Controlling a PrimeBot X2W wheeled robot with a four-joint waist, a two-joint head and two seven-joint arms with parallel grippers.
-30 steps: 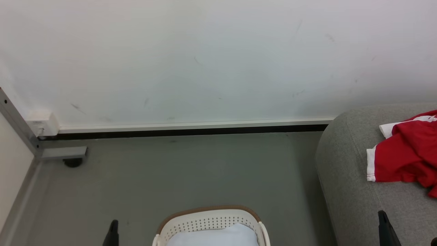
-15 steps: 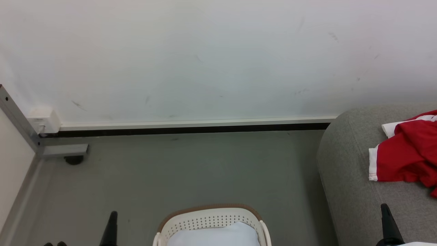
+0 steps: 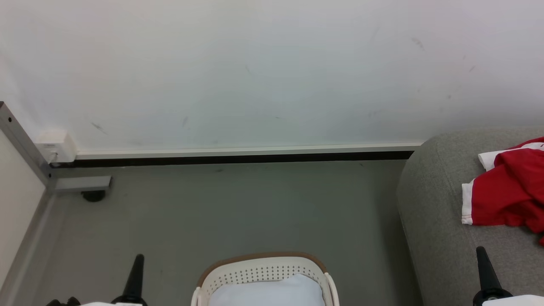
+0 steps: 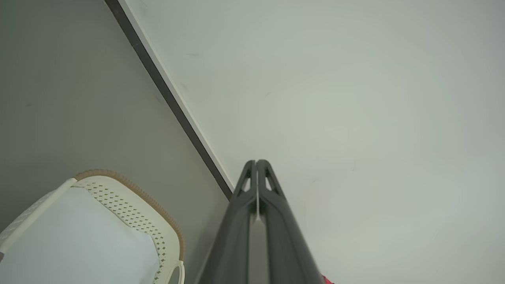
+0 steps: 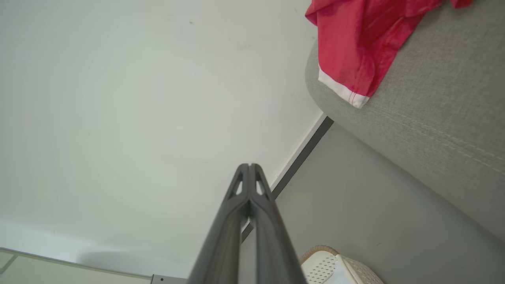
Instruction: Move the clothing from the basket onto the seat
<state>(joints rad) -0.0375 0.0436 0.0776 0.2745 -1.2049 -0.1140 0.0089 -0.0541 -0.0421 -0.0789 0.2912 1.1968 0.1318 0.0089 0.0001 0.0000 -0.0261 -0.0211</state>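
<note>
The job is not done yet.
The soft red and white clothing (image 3: 505,195) lies on the big grey cloth seat (image 3: 429,212) at the right. The small cream plastic basket (image 3: 261,272) with a brown rim, near the middle, holds pale soft clothing (its near part is cut off). Both the left gripper (image 4: 257,165) and right gripper (image 5: 249,167) are squeezed closed, holding nothing.

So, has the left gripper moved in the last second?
Yes. The left gripper has risen in the head view: its tip sat well below the far rim of the basket, and now reaches about level with it.
</note>
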